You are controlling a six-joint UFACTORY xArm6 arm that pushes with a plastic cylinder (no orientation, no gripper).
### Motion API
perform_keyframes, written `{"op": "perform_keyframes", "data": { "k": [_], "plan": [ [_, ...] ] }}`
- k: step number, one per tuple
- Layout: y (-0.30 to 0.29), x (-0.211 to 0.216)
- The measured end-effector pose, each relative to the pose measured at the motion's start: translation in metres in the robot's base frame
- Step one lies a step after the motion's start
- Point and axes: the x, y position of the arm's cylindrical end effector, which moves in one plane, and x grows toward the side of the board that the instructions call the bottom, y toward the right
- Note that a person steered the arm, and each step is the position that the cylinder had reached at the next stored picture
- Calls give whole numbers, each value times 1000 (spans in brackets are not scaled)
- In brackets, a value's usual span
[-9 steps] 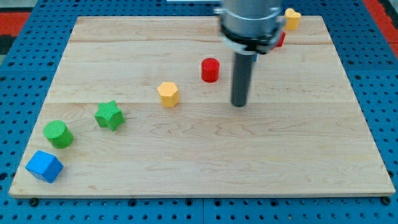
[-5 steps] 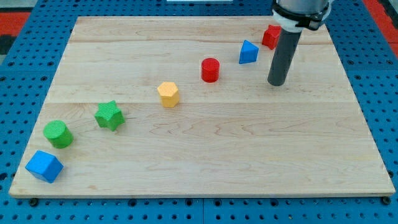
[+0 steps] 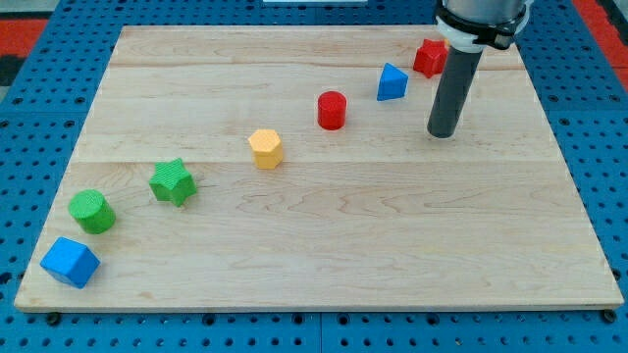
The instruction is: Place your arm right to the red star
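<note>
The red star (image 3: 428,57) lies near the board's top right, its right part hidden behind my rod. My tip (image 3: 442,133) rests on the board below the red star and slightly to its right, about a block's width apart from it. A blue triangular block (image 3: 392,82) lies to the left of the tip and up.
A red cylinder (image 3: 332,110), a yellow hexagon (image 3: 265,149), a green star (image 3: 172,181), a green cylinder (image 3: 91,211) and a blue cube (image 3: 70,262) run diagonally toward the bottom left of the wooden board (image 3: 314,284). The arm hides the yellow block at the top right.
My tip swept right from near the red cylinder to below the red star, uncovering the blue triangle and red star. In the last half second it barely shifted right.
</note>
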Motion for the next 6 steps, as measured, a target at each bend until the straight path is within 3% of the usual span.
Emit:
{"op": "perform_keyframes", "data": {
  "k": [1, 3, 6],
  "plan": [
    [4, 0],
    [50, -86],
    [52, -130]
  ]
}}
